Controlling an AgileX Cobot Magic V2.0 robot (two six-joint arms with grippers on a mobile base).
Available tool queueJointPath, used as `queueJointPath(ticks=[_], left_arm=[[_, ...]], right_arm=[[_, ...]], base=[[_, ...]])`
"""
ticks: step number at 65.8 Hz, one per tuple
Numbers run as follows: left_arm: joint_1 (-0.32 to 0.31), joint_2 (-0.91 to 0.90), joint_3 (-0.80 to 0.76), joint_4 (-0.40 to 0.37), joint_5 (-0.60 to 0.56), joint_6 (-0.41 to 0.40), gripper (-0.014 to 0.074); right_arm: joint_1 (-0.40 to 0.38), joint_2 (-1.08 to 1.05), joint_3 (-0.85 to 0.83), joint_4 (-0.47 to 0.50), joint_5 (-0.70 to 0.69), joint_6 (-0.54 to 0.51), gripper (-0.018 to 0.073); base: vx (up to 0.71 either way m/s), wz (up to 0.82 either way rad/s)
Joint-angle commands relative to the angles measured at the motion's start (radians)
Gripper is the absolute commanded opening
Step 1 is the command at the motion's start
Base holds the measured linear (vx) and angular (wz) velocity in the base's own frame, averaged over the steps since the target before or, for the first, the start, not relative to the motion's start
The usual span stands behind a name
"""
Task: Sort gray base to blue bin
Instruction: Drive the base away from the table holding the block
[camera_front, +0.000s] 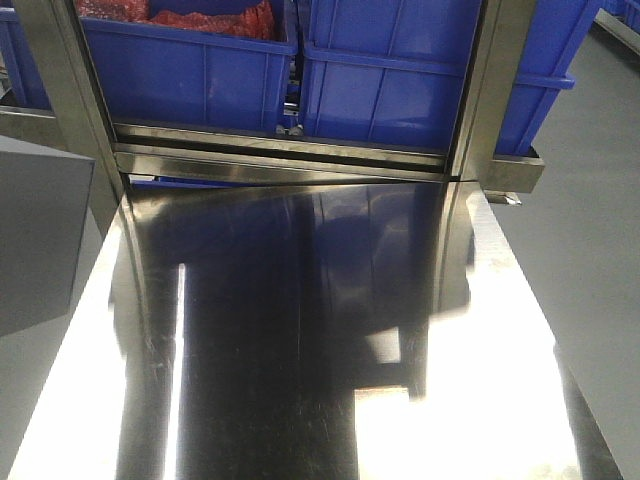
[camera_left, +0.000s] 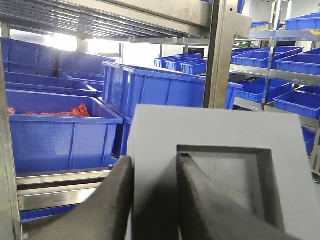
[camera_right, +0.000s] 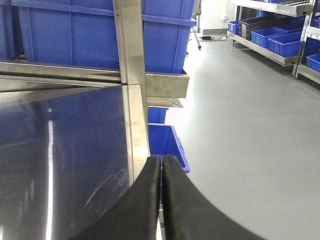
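Left gripper (camera_left: 152, 167): jaws part-open and clamped across one wall of the gray base (camera_left: 225, 130), one finger outside and one down in the square recess. The base is lifted and sits close to the wrist camera, recess facing it.

Right gripper (camera_right: 161, 162): fingers pressed together with nothing between them, low over the edge of the steel table (camera_front: 300, 330).

Beyond the table is the rack. A bin with red contents (camera_left: 55, 135) sits to the left, and the blue bin (camera_left: 170, 92) is just beside it, partly behind the rack post (camera_left: 220, 55). Its floor is hidden from here.

Read the step as the carry: pick made, drop not yet made. Next you need to bring the base forward and above the blue bin's rim, clear of post and upper shelf, then release.
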Motion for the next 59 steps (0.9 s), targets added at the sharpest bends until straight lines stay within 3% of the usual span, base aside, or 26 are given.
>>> queueJointPath(ticks=[1, 59], left_arm=[[-0.005, 0.006, -0.029, -0.004, -0.110, -0.007, -0.0007], [-0.005, 0.008, -0.029, -0.004, -0.111, -0.007, -0.0006]], right_arm=[[-0.002, 0.015, 0.002, -0.007, -0.072, -0.011, -0.0005], [-0.002, 0.015, 0.002, -0.007, -0.072, -0.011, -0.0005]], base=[[0.00, 0.00], [0.00, 0.00]])
